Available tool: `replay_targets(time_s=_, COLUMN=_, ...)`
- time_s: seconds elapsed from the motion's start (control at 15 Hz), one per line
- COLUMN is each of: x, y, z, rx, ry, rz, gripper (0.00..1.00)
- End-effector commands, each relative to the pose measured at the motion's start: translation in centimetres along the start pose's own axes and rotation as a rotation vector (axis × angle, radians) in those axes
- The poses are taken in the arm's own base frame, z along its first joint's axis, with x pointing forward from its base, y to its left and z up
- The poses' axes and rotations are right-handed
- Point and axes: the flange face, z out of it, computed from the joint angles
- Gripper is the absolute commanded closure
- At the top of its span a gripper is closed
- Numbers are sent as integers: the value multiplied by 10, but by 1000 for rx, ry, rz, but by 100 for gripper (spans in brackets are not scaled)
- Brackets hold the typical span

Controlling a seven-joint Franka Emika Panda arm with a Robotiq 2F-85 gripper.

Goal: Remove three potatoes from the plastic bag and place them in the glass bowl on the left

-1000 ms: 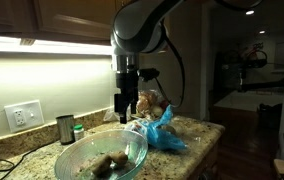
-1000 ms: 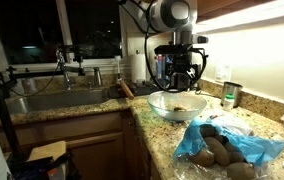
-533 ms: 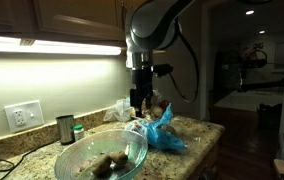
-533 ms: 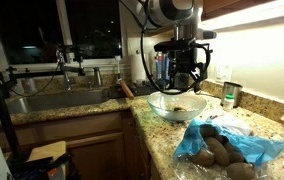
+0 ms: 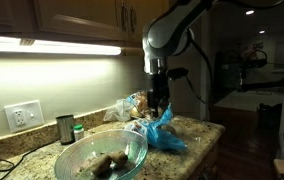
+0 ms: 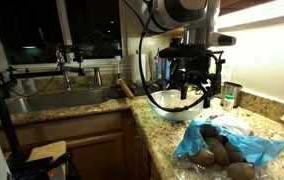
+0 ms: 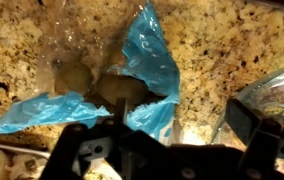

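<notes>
My arm (image 5: 172, 35) arches over at 12 o'clock. The end effector (image 5: 160, 104) points to 6 o'clock, jaws apart and empty.

Mid-range exterior views share the surface (image 5: 197, 128): bowl (image 5: 77, 152) nearest in an exterior view, bag (image 6: 197, 140) nearest in an exterior view. Wrist view looks down, close, onto the bag.

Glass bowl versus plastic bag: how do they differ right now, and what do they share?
The glass bowl is clear, round and rigid; the plastic bag is blue and clear, crumpled and lying open. The bowl holds about two potatoes; the bagged potatoes form a larger pile. The gripper hangs above the bag, not the bowl. Both sit on the granite counter.
</notes>
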Motion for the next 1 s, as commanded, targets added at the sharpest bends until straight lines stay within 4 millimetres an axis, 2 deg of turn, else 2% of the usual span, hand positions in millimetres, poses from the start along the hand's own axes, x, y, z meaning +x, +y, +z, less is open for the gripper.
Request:
replay_targets(time_s=0.0, x=-23, y=31, z=6, rx=-23, ry=11, rz=92, gripper=0)
replay_targets(time_s=0.27, x=-32, y=64, z=22, rx=-38, ry=-10, rz=170, gripper=0)
replay_targets(time_s=0.33, x=-19, y=56, z=19, rx=-14, ry=-23, rz=128, gripper=0)
replay_targets(time_s=0.47, x=-23, y=65, z=23, rx=-18, ry=-25, rz=145, gripper=0)
replay_targets(time_s=0.93, x=-28, y=70, z=28, rx=-23, ry=-34, rz=146, gripper=0)
